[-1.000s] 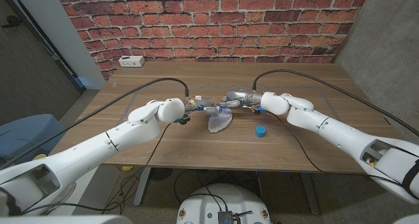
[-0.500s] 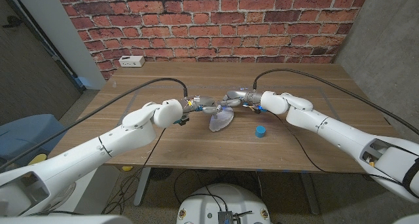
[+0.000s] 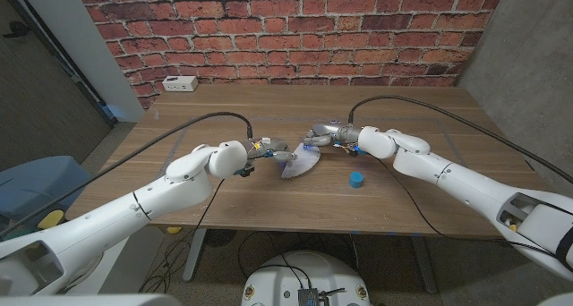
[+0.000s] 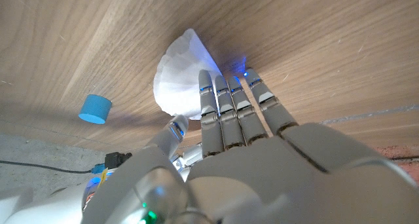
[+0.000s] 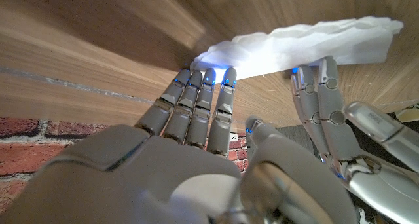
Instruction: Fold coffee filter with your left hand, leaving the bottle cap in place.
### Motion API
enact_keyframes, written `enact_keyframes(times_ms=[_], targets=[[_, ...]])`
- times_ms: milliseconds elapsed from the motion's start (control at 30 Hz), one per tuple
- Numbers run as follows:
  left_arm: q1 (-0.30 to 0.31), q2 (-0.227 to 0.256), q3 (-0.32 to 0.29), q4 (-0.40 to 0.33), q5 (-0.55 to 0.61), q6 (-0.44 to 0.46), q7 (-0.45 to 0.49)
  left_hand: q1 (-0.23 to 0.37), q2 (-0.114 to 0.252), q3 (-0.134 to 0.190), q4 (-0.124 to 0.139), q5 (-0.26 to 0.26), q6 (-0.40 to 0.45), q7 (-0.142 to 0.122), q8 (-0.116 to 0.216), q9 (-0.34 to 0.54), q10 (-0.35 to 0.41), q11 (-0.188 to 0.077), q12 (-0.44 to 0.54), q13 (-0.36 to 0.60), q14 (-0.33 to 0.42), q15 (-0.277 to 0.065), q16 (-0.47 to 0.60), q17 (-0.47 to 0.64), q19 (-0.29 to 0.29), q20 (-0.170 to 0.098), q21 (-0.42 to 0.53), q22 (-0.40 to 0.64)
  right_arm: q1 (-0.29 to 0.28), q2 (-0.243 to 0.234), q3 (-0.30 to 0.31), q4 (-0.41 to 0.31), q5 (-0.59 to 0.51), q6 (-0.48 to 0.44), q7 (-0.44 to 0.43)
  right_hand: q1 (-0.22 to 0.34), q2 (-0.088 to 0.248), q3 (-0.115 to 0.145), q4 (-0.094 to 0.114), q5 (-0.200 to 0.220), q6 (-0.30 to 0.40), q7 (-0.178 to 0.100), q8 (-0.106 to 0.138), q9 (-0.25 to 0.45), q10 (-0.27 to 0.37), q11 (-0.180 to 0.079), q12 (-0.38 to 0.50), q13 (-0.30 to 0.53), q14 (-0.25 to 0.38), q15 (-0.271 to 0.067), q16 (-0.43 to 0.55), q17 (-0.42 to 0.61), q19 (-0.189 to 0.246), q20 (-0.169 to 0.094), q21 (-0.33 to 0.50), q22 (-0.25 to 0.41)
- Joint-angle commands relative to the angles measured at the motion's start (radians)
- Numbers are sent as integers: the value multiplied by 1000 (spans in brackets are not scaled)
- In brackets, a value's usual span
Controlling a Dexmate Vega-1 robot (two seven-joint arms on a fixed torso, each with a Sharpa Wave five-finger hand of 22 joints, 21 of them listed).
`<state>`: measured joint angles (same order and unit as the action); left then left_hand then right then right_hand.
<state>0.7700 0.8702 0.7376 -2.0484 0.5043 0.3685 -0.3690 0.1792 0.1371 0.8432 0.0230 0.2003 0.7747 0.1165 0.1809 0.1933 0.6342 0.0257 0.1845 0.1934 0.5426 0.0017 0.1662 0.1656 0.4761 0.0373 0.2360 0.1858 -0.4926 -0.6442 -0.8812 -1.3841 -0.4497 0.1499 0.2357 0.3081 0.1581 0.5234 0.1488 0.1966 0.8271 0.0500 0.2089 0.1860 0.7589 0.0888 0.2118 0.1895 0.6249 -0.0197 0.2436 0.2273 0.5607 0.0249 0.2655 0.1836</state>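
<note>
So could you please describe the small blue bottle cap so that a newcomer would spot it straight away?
Start at the wooden table before the red brick wall. Near its middle lies a white paper coffee filter between the two robot hands. The small round blue bottle cap sits just right of it, alone, the only blue object on the wood.

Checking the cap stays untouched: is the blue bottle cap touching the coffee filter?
No, the blue bottle cap sits apart from the coffee filter, bare wood between them.

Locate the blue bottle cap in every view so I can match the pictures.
Head view: bottle cap on the table, right of the coffee filter.
Left wrist view: cap at picture left, beside the filter.
Right wrist view: not in it.
Shared landmark: the white coffee filter.
</note>
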Motion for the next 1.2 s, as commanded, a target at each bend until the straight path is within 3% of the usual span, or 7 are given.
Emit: enact_keyframes(times_ms=[33, 233, 367, 567, 700, 900, 1200], targets=[[-16, -17, 27, 56, -61, -1, -20, -16, 24, 2, 23, -1, 63, 16, 28, 6, 57, 0, 27, 5, 64, -3, 27, 5, 21, -4, 4, 4, -26, -22, 19, -41, 11, -9, -15, -2, 5, 8, -9, 9, -1, -1, -3, 0, 0, -1, 1, 3, 3, -1, -3, 1, 8, 0, 6, 2], [-4, -4, 14, 27, -63, -19, 23, -21, 22, 4, 33, -1, 109, 33, 39, 7, 119, 16, 45, 6, 118, 9, 33, 5, 29, 16, 6, 6, -26, -22, 22, -37, 14, -4, -19, -2, 6, 9, -12, 9, -1, -1, -4, 0, 1, 3, 0, 3, 5, -1, -4, 0, 9, 0, 6, 2], [20, 7, -15, 4, -81, -56, 77, -16, 21, 1, 25, 0, 108, 34, 32, 8, 107, 15, 35, 7, 70, 13, 15, 10, -47, 65, -21, 10, -26, -22, 24, -33, 17, 1, -21, -2, 6, 9, -13, 9, -1, -1, -4, 0, 2, 3, 0, 3, 4, -1, -4, 0, 10, 1, 5, 2], [45, 13, -56, -17, -141, -110, 113, 1, 26, -24, -2, -1, 161, 51, 47, 10, 157, 19, 52, 11, 80, 3, 35, 22, -84, 61, -25, 14, -24, -20, 24, -25, 16, 9, -26, -2, 7, 9, -15, 9, -1, -2, -5, 0, 2, 1, -1, 3, 4, -1, -4, 1, 10, 0, 5, 2], [51, 16, -67, -29, -160, -117, 116, -4, 38, -57, 14, -4, 227, 68, 75, 27, 232, 55, 85, 30, 164, 20, 74, 37, -72, 56, -8, 22, -23, -18, 24, -21, 16, 12, -30, -1, 8, 10, -17, 9, -2, -2, -6, 0, 2, 3, -2, 3, 4, -2, -4, 1, 11, -1, 4, 2], [49, 22, -68, -42, -162, -107, 107, 8, 50, -92, 20, -4, 283, 81, 107, 55, 307, 61, 123, 56, 231, 24, 123, 75, -82, 53, 2, 30, -22, -16, 26, -12, 23, 26, -37, 1, 10, 11, -22, 9, -2, -2, -7, 0, 2, 0, -4, 3, 5, -3, -4, 1, 12, -1, 4, 2], [-3, 12, -6, -45, -73, -14, 14, 10, 43, -105, 55, 3, 335, 88, 150, 107, 364, 84, 164, 106, 338, 19, 167, 91, 56, 30, 85, 47, -28, -21, 35, -19, 32, 23, -41, 4, 11, 13, -28, 9, -5, -3, -9, 0, 2, 1, -5, 3, 6, -2, -4, 2, 13, -2, 3, 2]])
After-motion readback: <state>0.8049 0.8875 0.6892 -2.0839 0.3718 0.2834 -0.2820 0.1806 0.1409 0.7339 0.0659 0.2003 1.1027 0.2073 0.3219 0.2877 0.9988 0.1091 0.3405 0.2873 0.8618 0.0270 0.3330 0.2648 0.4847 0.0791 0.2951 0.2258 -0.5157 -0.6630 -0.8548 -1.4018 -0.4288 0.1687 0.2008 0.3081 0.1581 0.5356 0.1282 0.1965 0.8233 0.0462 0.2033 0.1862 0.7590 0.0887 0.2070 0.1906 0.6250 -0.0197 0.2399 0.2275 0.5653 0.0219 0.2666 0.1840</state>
